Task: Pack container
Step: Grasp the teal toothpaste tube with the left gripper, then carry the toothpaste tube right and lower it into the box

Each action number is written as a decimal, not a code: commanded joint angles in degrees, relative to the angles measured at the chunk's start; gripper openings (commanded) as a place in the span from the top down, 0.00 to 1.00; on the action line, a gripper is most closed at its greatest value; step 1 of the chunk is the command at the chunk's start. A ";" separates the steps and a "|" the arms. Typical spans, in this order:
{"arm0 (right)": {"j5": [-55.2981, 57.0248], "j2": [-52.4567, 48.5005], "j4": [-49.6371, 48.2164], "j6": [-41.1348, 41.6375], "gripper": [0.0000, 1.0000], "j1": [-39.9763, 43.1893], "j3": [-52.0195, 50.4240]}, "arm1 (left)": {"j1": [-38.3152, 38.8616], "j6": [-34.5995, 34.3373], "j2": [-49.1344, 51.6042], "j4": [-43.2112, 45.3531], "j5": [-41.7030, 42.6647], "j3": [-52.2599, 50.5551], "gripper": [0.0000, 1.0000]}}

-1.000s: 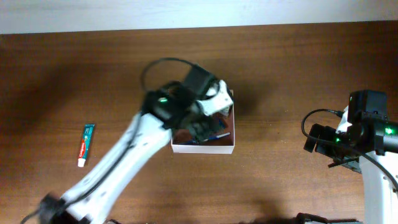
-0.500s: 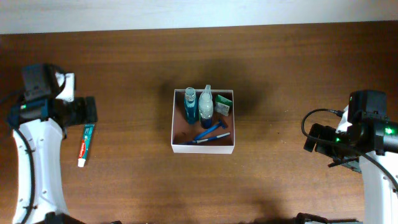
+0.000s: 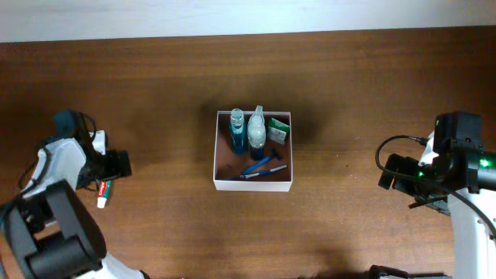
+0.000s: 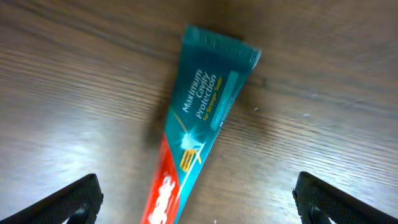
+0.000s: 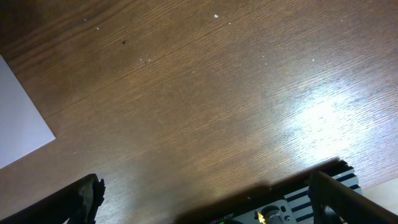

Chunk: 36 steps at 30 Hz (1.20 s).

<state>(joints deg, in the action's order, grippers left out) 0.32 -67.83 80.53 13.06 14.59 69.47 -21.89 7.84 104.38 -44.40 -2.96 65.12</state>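
We see the container at the middle of the table, holding a blue bottle, a clear bottle, a green-and-white packet and blue-handled razors. Well to its left, the left gripper hangs spread wide over the toothpaste tube, gripping nothing. Well to the right, the right gripper is likewise wide open and empty.

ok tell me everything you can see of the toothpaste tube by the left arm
The teal, red and white soft plastic toothpaste tube lies flat on the brown wooden table, outside and left of the white-walled square container. Its crimped teal end bears white print, "Maximum cavity protection"; the body turns red toward the white cap end. The open left claw hangs over it, fingers either side, not touching.
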 commanded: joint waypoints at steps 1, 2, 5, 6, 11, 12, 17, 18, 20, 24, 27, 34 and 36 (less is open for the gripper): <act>-0.15 -0.04 -0.17 -0.42 0.02 0.44 -0.09 | -0.02 -0.52 3.74 0.48 0.81 -0.22 0.01; -0.15 -0.04 -0.17 -0.42 0.02 0.44 -0.09 | -0.02 -0.52 4.44 0.63 0.83 -0.22 0.00; -0.15 -0.04 -0.17 -0.42 0.01 0.44 -0.09 | -0.02 -0.55 5.77 0.66 1.77 -0.22 0.01; -0.15 -0.04 -0.17 -0.42 0.02 0.44 -0.11 | -0.02 -0.52 5.88 0.63 2.19 -0.22 0.01; -0.15 -0.04 -0.13 -0.42 0.01 0.44 -0.11 | -0.02 -0.55 5.88 0.48 2.89 -0.22 0.27; -0.15 -0.04 -0.13 -0.42 0.01 0.44 -0.11 | -0.02 -0.55 5.88 0.48 3.06 -0.22 0.40; -0.15 -0.04 -0.13 -0.42 0.02 0.44 -0.11 | -0.02 -0.55 5.88 0.13 3.21 -0.22 0.67; -0.15 -0.04 -0.13 -0.42 0.01 0.44 -0.11 | -0.02 -0.55 5.88 -0.02 3.21 -0.22 0.71; -0.15 -0.04 -0.13 -0.42 0.02 0.44 -0.09 | -0.02 -0.55 5.88 -0.02 3.21 -0.22 0.77; -0.15 -0.04 -0.13 -0.42 0.01 0.44 -0.09 | -0.02 -0.59 5.88 0.02 3.28 -0.20 0.91; -0.15 -0.04 -0.13 -0.42 0.02 0.44 -0.09 | -0.02 -0.59 5.86 -0.37 5.77 0.20 0.89; -0.13 -0.04 -0.15 -0.42 0.01 0.44 -0.09 | 0.92 -0.57 2.56 -12.35 11.69 11.58 0.87; -0.15 -0.04 -0.15 -0.42 0.01 0.44 -0.09 | 2.38 -0.52 -0.31 -13.57 12.52 13.20 0.89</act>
<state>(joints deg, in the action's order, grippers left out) 0.34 -67.83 80.58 13.06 14.59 69.41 -21.47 7.40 108.75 -56.77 5.65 74.13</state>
